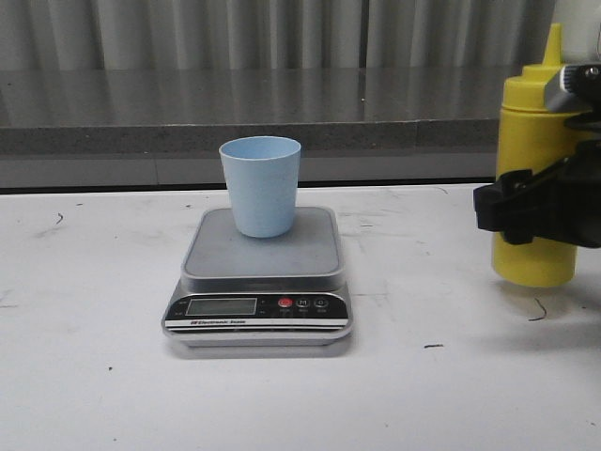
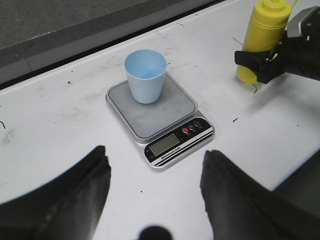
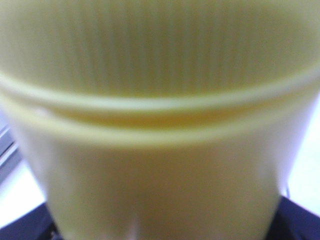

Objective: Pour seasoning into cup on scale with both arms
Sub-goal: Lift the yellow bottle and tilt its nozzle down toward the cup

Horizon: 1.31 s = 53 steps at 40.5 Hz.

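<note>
The light blue cup stands upright and empty on the grey platform of the scale, whose display faces me. The yellow seasoning bottle is held just above the table at the far right, nozzle up. My right gripper is closed around the bottle's middle; the bottle fills the right wrist view. In the left wrist view my left gripper is open and empty, held above the table in front of the scale, with the cup and the bottle beyond it.
The white table ends at a dark back edge below a ribbed grey wall. The right arm reaches in from the right side.
</note>
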Tool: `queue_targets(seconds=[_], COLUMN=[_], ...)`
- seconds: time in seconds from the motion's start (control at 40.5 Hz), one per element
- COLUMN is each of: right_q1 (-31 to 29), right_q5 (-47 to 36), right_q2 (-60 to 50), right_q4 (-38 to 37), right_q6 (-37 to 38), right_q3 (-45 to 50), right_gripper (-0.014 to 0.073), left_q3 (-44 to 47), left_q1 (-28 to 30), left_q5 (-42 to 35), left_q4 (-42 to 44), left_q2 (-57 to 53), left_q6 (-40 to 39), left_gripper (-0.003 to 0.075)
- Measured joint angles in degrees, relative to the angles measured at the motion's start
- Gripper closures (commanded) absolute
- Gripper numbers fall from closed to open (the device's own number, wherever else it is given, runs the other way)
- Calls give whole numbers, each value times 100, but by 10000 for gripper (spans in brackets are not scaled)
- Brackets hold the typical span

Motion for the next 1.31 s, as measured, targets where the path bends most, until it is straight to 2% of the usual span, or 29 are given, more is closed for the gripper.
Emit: queue_targets(seconds=[0.099, 0.296, 0.518, 0.715, 0.863, 1.036, 1.184, 1.307], right_q1=[0, 6, 239, 504, 659, 864, 1103, 1282], right_q5=[821, 3076, 5211, 6414, 7064, 7760, 8279, 8726], right_q2=[-495, -1216, -1281, -987, -615, -140, 233, 520], right_q4=[-14, -27, -27, -84, -471, -1377, -2563, -3797], right_q6=[-574, -1967, -3367, -4238, -4457, -4485, -4154, -3451], right_q3=[-106, -823, -2136, -3367, -4189, -5005, -5586, -6001], right_gripper=[237, 237, 257, 276, 276, 276, 276, 276], left_q3=[0, 0, 0, 0, 0, 0, 0, 0], left_q1=[0, 0, 0, 0, 0, 0, 0, 0], left_q5=[0, 0, 0, -4, -4, -4, -4, -4], left_q4=[0, 0, 0, 0, 0, 0, 0, 0], left_q2=[0, 0, 0, 0, 0, 0, 0, 0], left_q6=[0, 0, 0, 0, 0, 0, 0, 0], left_gripper=[321, 321, 321, 321, 321, 321, 321, 321])
